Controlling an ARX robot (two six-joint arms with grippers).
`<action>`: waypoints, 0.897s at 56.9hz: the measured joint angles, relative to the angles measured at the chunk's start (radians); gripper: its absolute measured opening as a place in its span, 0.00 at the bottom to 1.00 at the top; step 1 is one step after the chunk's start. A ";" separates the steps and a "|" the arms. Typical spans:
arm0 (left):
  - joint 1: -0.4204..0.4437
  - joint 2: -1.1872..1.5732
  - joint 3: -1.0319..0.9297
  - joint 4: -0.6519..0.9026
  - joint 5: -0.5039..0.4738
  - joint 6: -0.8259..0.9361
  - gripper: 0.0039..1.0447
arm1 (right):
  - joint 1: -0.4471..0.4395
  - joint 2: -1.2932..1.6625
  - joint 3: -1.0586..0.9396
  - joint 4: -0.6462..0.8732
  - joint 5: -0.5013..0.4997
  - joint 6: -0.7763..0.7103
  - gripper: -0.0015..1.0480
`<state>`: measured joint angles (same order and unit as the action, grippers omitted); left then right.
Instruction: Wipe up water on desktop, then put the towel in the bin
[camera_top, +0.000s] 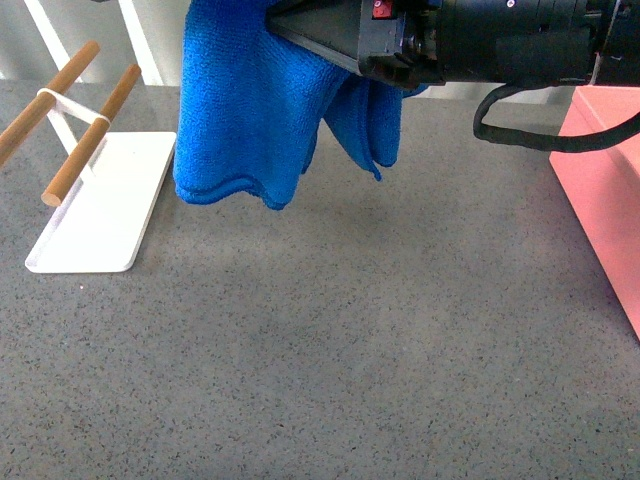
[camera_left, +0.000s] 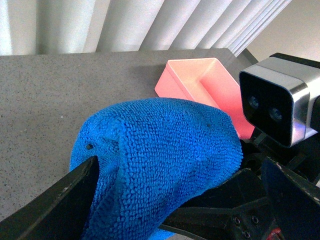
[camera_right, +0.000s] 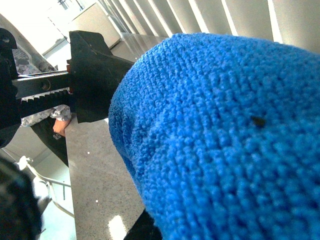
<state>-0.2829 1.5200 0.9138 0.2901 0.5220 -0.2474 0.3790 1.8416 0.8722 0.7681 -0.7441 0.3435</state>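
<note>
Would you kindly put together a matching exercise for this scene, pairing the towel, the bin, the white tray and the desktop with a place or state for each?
1. towel
2. bin
3. white tray
4. desktop

A. pink, at the right edge of the front view
B. speckled dark grey, bearing the tray
C. blue, lifted and hanging in folds
D. on the left, carrying wooden rods

Pairs: 1-C, 2-A, 3-D, 4-B.

Blue microfibre towel (camera_left: 160, 165) fills the foreground, bulging up between the wide-set fingers (camera_left: 55, 207) of the left claw (camera_left: 180, 172); the black finger at the frame's lower left touches it. Right arm's silver-faced camera (camera_left: 277, 107) is just beside the towel. Pink bin (camera_left: 200, 82) behind it on the speckled grey counter (camera_left: 60, 95), interior visible. White blinds (camera_left: 100, 25) at back.
</note>
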 joint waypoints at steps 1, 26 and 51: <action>-0.011 0.000 -0.013 0.037 -0.065 0.014 0.92 | 0.000 -0.001 0.000 0.000 0.000 0.000 0.04; 0.077 -0.257 -0.517 0.568 -0.727 0.228 0.23 | -0.017 -0.012 -0.003 -0.023 0.003 -0.012 0.04; 0.182 -0.543 -0.764 0.527 -0.618 0.240 0.03 | -0.019 -0.024 -0.006 -0.038 0.006 -0.018 0.04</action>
<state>-0.1009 0.9768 0.1501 0.8173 -0.0959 -0.0078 0.3603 1.8175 0.8661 0.7303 -0.7376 0.3252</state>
